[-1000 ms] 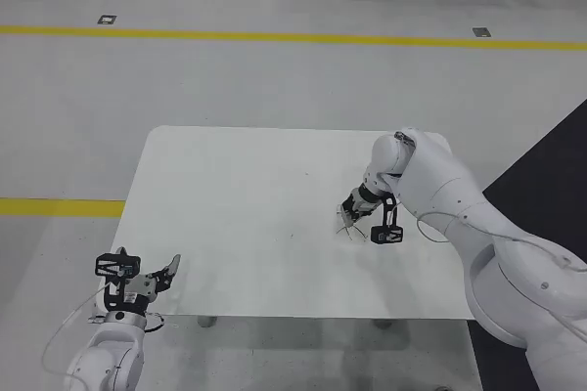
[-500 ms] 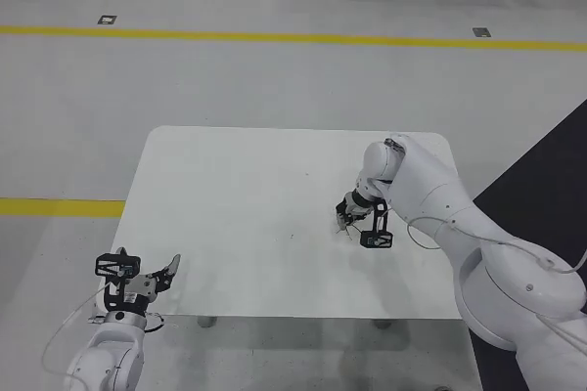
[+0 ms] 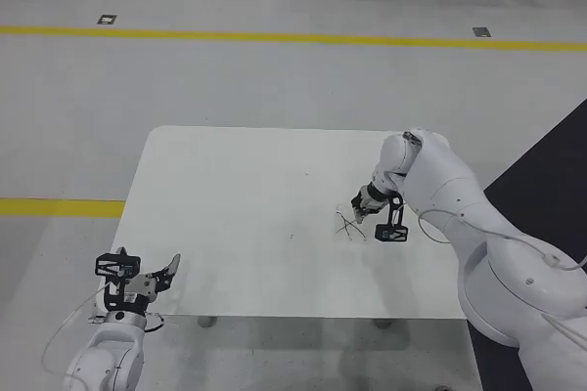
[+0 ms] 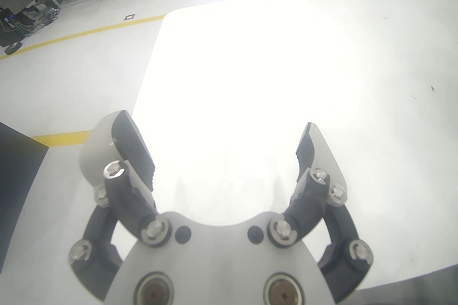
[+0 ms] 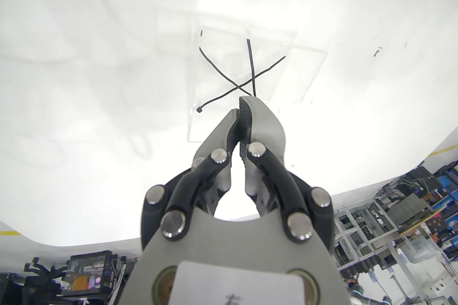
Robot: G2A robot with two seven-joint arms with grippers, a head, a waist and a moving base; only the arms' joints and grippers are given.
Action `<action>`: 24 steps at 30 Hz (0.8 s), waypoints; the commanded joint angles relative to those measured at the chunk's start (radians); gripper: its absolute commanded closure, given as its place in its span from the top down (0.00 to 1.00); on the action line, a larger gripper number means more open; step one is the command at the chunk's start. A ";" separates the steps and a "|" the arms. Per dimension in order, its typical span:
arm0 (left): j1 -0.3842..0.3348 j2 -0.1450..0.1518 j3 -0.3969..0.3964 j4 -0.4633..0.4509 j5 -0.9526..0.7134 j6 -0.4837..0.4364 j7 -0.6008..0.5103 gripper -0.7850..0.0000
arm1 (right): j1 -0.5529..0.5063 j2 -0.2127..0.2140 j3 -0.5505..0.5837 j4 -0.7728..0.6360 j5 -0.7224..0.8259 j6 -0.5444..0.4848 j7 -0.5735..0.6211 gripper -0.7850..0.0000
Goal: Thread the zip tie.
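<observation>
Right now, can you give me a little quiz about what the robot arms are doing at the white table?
1. True or false: the left end effector is open and holds nothing.
2. Pick one: the black zip ties on the table lie A) crossed over each other, B) side by side in a neat row, C) rolled into a ball.
3. Fill in the gap: the right end effector, with its tips right at the zip ties, has its fingers ____.

Key: 1 true; 2 A; 3 shut.
</observation>
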 commanded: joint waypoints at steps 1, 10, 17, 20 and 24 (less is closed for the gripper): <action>0.000 0.000 0.000 0.000 0.000 0.000 0.000 1.00 | 0.000 0.000 0.000 -0.001 0.000 0.001 0.000 0.00; 0.000 0.000 0.000 0.000 0.000 0.000 0.000 1.00 | 0.000 0.000 0.000 -0.001 0.000 0.001 0.000 0.00; 0.000 0.000 0.000 0.000 0.000 0.000 0.000 1.00 | -0.001 0.012 0.000 -0.044 0.000 0.029 0.083 0.00; 0.000 0.000 0.000 0.000 0.000 0.000 0.000 1.00 | 0.001 0.020 0.000 -0.064 0.000 0.024 0.079 0.00; 0.000 0.000 0.000 0.000 0.000 0.000 0.000 1.00 | -0.006 0.031 0.000 -0.103 0.000 0.064 0.068 0.00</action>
